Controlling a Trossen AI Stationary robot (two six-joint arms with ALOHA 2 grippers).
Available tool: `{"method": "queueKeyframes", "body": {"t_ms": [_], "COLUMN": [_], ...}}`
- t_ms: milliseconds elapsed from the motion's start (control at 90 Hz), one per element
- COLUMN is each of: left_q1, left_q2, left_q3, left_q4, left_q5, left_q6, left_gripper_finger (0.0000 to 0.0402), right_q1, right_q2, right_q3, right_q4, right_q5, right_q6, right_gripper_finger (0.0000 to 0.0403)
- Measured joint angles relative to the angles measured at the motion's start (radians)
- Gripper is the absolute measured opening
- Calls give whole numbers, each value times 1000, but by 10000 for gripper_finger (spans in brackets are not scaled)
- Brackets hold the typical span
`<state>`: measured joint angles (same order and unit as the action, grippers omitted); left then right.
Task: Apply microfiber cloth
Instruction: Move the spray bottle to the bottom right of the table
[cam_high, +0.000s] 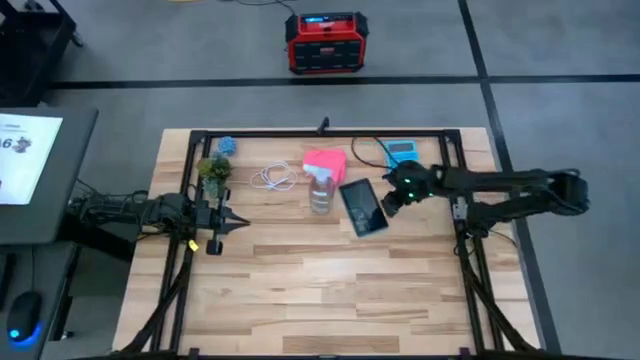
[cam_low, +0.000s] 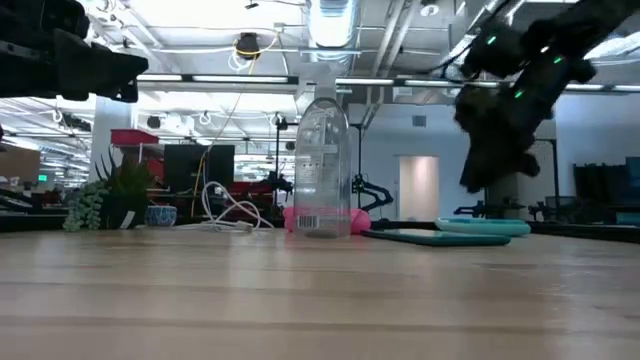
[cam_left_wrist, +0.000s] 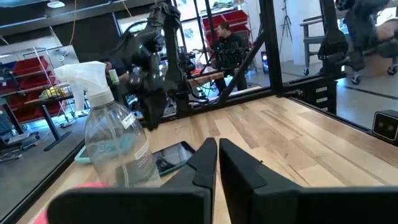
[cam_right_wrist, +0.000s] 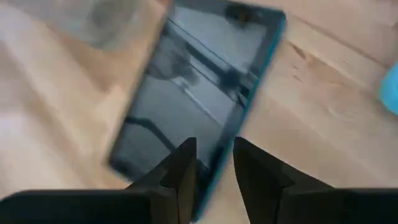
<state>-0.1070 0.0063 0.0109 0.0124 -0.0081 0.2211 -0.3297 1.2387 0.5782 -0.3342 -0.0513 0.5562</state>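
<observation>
The spray bottle (cam_high: 320, 190) stands just in front of the microfiber cloth (cam_high: 325, 160) (phone (cam_high: 363, 207) beside it); nearer board lies bare

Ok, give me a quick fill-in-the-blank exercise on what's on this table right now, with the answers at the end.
1. The right gripper hovers above the dark ____.
2. The microfiber cloth lies behind the clear spray ____.
3. The colour of the cloth is bright ____.
4. The left gripper waits near the table's ____ edge, holding nothing.

Answers: phone; bottle; pink; left
</observation>
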Motion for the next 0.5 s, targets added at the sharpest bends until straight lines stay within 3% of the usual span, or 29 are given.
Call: {"method": "queueKeyframes", "body": {"t_ms": [122,289,500], "left_q1": [0,0,0], "left_q2": [0,0,0], "left_q3": [0,0,0], "left_q4": [0,0,0], "left_q5": [0,0,0], "left_q6": [0,-22,-111], "left_gripper_finger": [0,0,0], "right_q1": [21,72,125], "right_q2": [75,82,93], "right_q3": [60,176,341], "right_q4": [36,35,78], "right_q5": [-6,-6,-5], "right_q6": [-40,-165,-423], "right_gripper_finger": [98,98,124]}}
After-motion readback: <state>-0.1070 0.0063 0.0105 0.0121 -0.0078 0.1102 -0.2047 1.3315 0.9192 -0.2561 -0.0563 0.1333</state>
